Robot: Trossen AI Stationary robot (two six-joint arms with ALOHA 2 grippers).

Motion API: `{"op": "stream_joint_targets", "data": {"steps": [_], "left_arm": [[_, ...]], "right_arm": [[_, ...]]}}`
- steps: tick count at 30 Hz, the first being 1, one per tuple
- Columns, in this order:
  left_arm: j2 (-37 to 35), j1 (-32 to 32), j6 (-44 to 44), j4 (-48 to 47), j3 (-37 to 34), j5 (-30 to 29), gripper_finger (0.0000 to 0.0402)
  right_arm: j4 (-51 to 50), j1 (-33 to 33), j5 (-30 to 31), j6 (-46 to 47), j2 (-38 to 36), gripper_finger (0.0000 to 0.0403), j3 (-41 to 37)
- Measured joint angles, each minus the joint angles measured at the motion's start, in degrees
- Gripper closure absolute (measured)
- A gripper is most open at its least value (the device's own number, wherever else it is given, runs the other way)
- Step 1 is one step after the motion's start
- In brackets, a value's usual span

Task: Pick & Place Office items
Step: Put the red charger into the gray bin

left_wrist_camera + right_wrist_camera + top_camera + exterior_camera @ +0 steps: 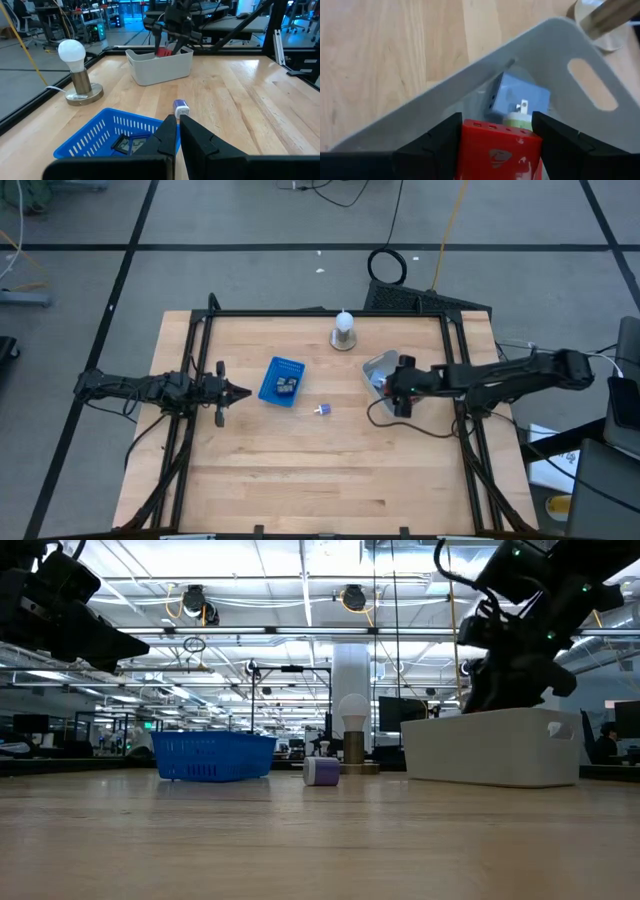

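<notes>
My right gripper (496, 125) hangs over the clear grey tray (378, 364) and is shut on a red block (497, 150). In the tray below it lie a blue squarish block (520, 98) and a small green bit (516, 120). The blue mesh basket (282, 380) stands mid-table with dark pieces (131, 145) in it. A purple-white bit (322, 410) lies on the wood between basket and tray. My left gripper (178, 127) is shut and hovers just left of the basket, pointing toward the table's right edge. My right gripper pinches the red block by its two opposite side faces (465, 145), one finger on each. The fingers (437, 137) come from above, pointing down into the tray. The block is lifted clear of the tray's contents, as the left wrist view shows (165, 51).
A white light bulb on a round base (343, 331) stands near the far edge, between basket and tray. A black frame (330, 313) runs along the table's edges. Bare wood (320, 470) spreads over the near half.
</notes>
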Motion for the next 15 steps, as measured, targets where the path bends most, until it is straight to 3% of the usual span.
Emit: {"op": "stream_joint_targets", "data": {"steps": [15], "left_arm": [[0.0, 0.0, 0.2, -0.1, 0.0, 0.0, 0.0376]], "right_arm": [[-0.4, 0.0, 0.2, -1.1, 5.7, 0.0185, 0.0]]}}
